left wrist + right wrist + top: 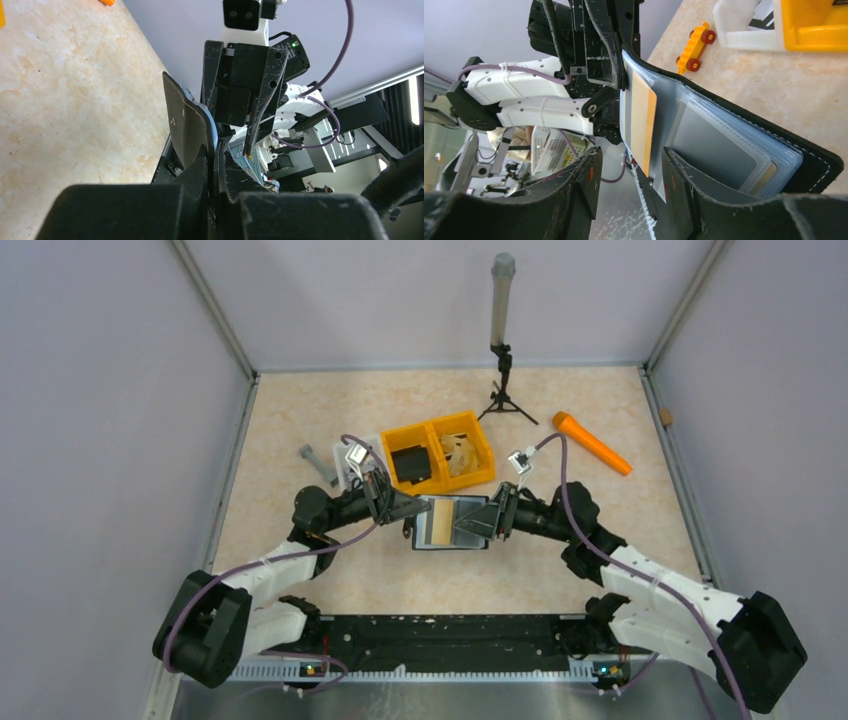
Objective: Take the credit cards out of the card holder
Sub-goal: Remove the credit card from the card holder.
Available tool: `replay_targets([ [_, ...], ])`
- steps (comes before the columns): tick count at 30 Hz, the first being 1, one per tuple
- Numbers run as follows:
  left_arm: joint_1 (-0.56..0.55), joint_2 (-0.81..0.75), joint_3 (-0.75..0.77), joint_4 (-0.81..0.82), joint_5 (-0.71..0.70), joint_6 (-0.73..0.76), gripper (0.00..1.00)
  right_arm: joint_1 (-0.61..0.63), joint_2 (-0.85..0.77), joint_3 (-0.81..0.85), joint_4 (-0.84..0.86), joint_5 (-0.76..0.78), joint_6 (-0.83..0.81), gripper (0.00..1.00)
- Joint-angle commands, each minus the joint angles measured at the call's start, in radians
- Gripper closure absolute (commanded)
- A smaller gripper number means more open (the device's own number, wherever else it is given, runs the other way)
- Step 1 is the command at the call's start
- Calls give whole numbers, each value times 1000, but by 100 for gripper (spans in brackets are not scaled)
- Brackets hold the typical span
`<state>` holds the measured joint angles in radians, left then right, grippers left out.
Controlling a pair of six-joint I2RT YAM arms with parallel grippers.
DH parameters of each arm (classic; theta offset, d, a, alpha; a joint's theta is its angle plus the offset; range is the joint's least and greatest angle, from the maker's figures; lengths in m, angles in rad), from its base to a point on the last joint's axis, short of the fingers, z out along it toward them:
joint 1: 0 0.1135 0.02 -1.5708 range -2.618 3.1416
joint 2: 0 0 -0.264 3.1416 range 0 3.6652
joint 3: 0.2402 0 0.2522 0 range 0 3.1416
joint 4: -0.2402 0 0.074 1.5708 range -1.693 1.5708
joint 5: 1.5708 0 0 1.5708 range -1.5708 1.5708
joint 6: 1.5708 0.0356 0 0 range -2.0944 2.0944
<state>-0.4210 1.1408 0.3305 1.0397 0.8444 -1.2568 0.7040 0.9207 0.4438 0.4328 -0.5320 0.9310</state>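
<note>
We see the left gripper point(403, 506) clamped shut on the left flap of the opened card holder point(452, 523) at mid-table; the right gripper point(631, 155) has its jaws apart astride a sleeve edge. The credit cards point(644, 117) sit slotted inside; beyond stands a yellow bin point(478, 476)

– What's your count?
– I see one card holder point(819, 165), two showing inside: one orange card point(644, 120), one grey card point(716, 145).
– And on the table point(300, 400)?
– One yellow bin point(432, 445), one orange tube point(592, 443), one toy car point(695, 46).
</note>
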Motion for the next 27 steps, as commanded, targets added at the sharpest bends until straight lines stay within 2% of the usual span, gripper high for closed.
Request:
replay_targets([
  [1,2,-15,-8,158,-16,-60,100,-3,18,-15,182,-55,55,52],
  [4,2,2,-10,209,-15,-92,100,0,28,-15,210,-63,65,52],
  [9,1,23,-12,260,-13,-121,100,5,45,-18,259,-69,84,59],
  [16,-5,17,-13,280,-6,-141,100,12,73,-25,308,-66,105,57],
  [20,-4,-16,-7,229,-5,-114,100,12,62,-7,239,-51,66,57],
  [23,-5,-46,-1,153,-10,-75,100,12,44,-2,201,-33,38,53],
  [27,-5,-68,4,132,-14,-72,100,12,37,2,168,-21,11,50],
])
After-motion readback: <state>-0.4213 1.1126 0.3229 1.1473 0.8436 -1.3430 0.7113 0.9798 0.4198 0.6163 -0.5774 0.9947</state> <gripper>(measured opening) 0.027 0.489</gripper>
